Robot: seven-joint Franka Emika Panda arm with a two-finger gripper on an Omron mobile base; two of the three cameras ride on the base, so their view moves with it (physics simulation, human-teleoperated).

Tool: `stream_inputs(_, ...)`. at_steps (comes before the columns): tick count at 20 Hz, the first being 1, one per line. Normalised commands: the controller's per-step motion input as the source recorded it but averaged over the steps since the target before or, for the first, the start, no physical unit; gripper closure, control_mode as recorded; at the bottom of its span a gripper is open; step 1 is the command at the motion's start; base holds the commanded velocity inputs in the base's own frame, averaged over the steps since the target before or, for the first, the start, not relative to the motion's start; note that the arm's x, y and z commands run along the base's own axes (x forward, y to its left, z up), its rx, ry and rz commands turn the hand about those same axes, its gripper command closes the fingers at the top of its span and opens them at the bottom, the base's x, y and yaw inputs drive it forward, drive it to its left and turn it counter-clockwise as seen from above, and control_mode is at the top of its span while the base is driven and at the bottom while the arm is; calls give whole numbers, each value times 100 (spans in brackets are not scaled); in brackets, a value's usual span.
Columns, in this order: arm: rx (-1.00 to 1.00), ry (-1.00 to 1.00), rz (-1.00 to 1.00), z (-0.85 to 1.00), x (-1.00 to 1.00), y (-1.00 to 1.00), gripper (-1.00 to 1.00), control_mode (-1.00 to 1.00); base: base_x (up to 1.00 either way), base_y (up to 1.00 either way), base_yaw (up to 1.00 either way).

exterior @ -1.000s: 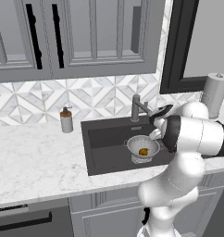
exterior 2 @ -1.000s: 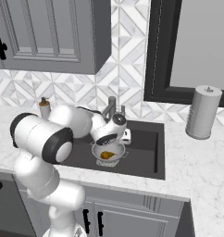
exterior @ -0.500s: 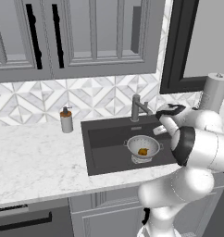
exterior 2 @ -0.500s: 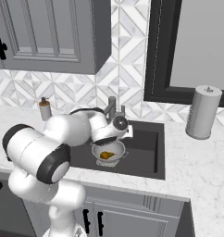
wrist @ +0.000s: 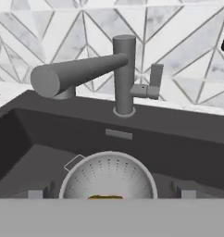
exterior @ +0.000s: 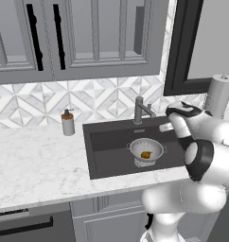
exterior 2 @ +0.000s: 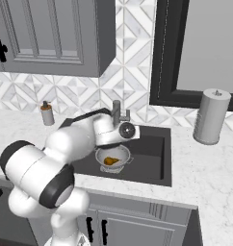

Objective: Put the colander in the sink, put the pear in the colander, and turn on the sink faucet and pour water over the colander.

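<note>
Presently the colander point(exterior: 146, 151) is seated upright in the sink point(exterior: 111, 142), with the pear point(exterior: 145, 154) inside it. Behind it, the sink faucet point(wrist: 123, 74) is faced by the gripper point(wrist: 109, 192), jaws spread wide, nothing held.

pear point(wrist: 105, 196) mostly under the bottom band

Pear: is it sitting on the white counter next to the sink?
No, the pear lies inside the colander, which stands in the sink.
</note>
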Motion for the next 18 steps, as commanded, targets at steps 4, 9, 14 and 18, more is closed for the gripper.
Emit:
stream_inputs(4, 5, -22, 0, 48, 4, -6, -100, -100, 0, 0, 0)
stream_inputs(9, 8, -25, 0, 30, 3, -20, -100, -100, 0, 0, 0)
stream_inputs(14, 12, -15, 0, 1, 0, -41, -100, -100, 0, 0, 0)
stream_inputs(18, 11, -2, 0, 0, 1, -36, -100, -100, 0, 0, 0)
